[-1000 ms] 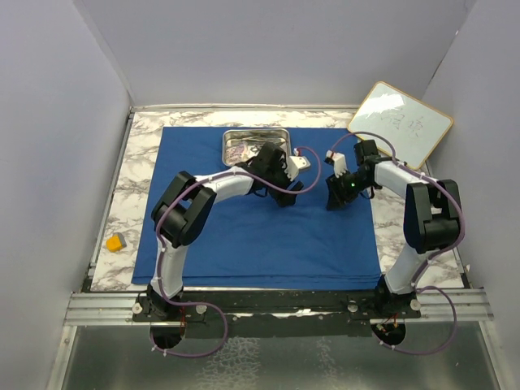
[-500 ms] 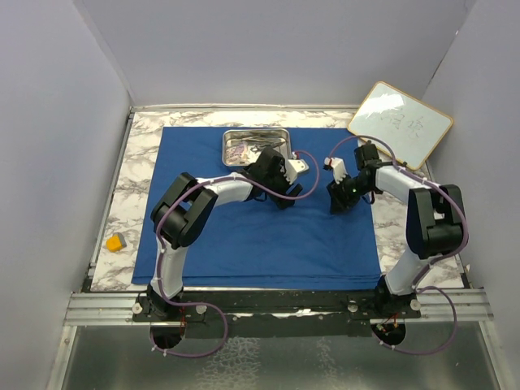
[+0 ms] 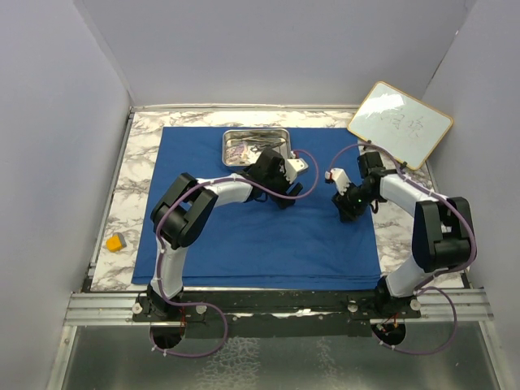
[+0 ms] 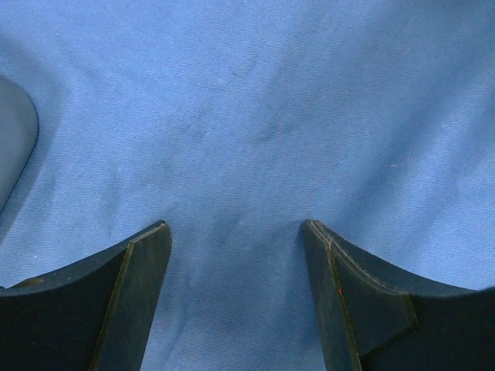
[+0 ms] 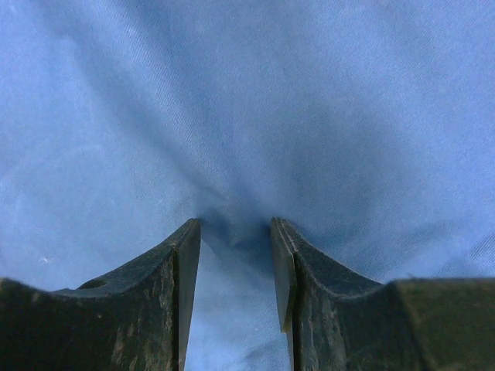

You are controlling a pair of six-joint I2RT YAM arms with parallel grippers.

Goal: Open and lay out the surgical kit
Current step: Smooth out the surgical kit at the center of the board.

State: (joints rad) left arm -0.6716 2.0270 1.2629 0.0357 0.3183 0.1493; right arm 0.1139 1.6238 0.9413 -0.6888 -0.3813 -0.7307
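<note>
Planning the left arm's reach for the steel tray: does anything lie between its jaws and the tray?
Nothing visible does. The left gripper hangs open over bare blue cloth beside the near right corner of the tray; its wrist view shows cloth and a grey rounded object at the left edge. The right gripper sits farther right, off that path.

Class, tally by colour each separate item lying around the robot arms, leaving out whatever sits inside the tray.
Blue: 1, the cloth
Silver: 1, the steel tray
White: 1, the whiteboard
Yellow-orange: 1, the block
Total: 4
</note>
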